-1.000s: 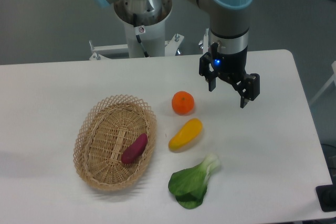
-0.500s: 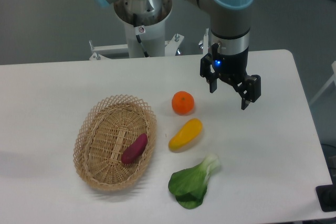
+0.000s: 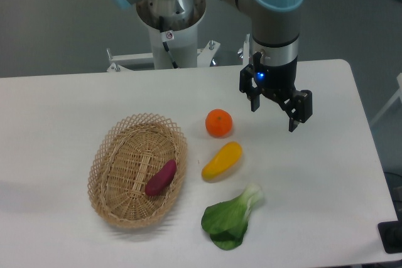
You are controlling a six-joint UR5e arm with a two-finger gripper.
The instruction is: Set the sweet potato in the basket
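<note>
A: Anything left to go wrong here?

B: Little, I'd judge. The table (image 3: pixel 75 98) carries one basket (image 3: pixel 110 202), and the one sweet potato (image 3: pixel 161 177) lies inside it, on the right half of the woven floor, its upper end close to the right wall. The likeliest trouble would be a knock to the basket, which could tip the rim or roll the tuber out.

A: And the arm?

B: One tool (image 3: pixel 276 105), well apart from the basket, hovering above the table to the right of the orange. Its jaws stand spread and nothing is between them. If it swept low to the left it could nudge the loose produce.

A: Count the rest, biggest first.

B: One leafy green vegetable (image 3: pixel 230 218) near the front edge, one yellow squash-like piece (image 3: pixel 222 160) just beside the basket, one round orange fruit (image 3: pixel 218 123) behind that.
</note>
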